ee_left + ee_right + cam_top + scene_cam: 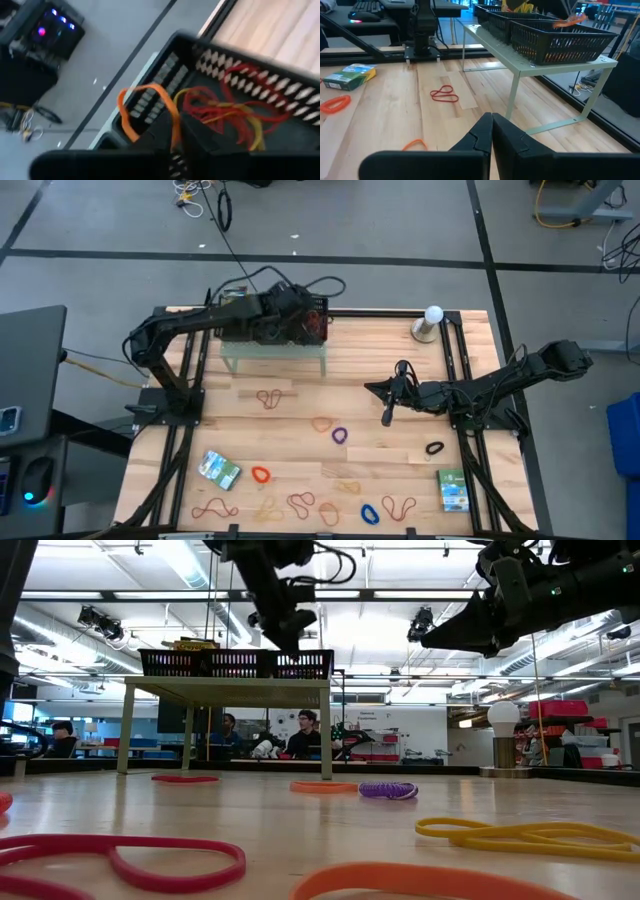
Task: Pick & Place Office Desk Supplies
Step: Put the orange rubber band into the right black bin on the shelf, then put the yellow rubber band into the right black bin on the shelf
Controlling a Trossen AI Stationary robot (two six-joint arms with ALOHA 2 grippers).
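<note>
Orange rubber band (150,107) | draped over left gripper (176,134) fingers above mesh tray (280,100) | fingers nearly closed, band between them

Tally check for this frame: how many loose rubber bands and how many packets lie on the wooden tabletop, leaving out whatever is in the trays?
Rubber bands loose on the tabletop: 12
Packets: 2
Total: 14
</note>
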